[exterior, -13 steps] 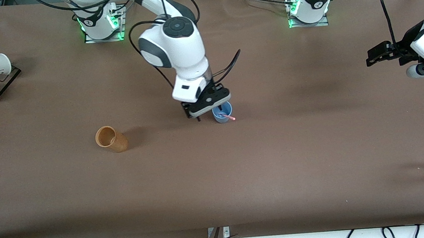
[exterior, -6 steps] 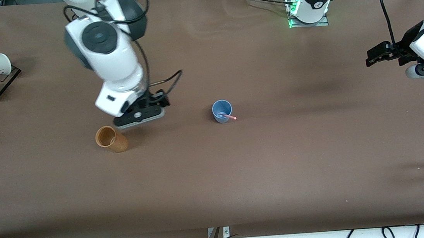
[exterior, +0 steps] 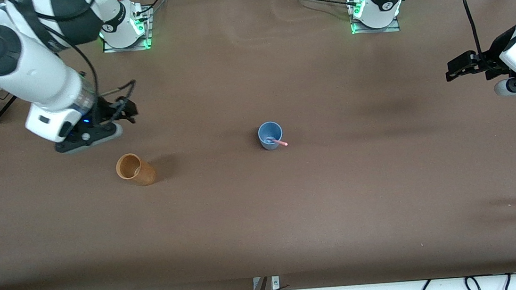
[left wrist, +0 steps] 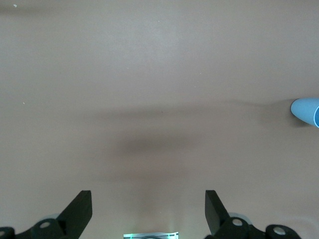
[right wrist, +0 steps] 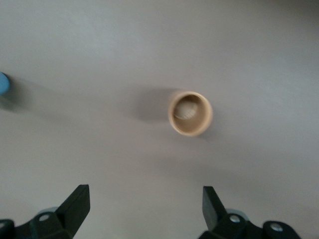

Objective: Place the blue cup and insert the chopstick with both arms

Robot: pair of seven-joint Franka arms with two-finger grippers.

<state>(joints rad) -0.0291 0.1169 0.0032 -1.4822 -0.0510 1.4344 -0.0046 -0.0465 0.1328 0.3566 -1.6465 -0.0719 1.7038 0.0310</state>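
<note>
Right claw: it is seen up over the worktop at the right arm's end, spread wide, with nothing held in it.
Brown cup: it is stood on the worktop just below the right claw, and its open mouth is seen in the right wrist view.
Blue cup: it is set upright in the middle of the worktop, well apart from both claws, about halfway between them. Only its edge is caught in each wrist view.
Chopstick: it is already put in the blue cup. It is leaned, with its pink top tipped over the rim toward the left arm's end of the worktop.
Left claw: it is held up over the left arm's end, spread wide and empty. This arm is waiting.
Next move: none seems to be needed. The job looks done, so neither claw has to be brought to the cup.
</note>
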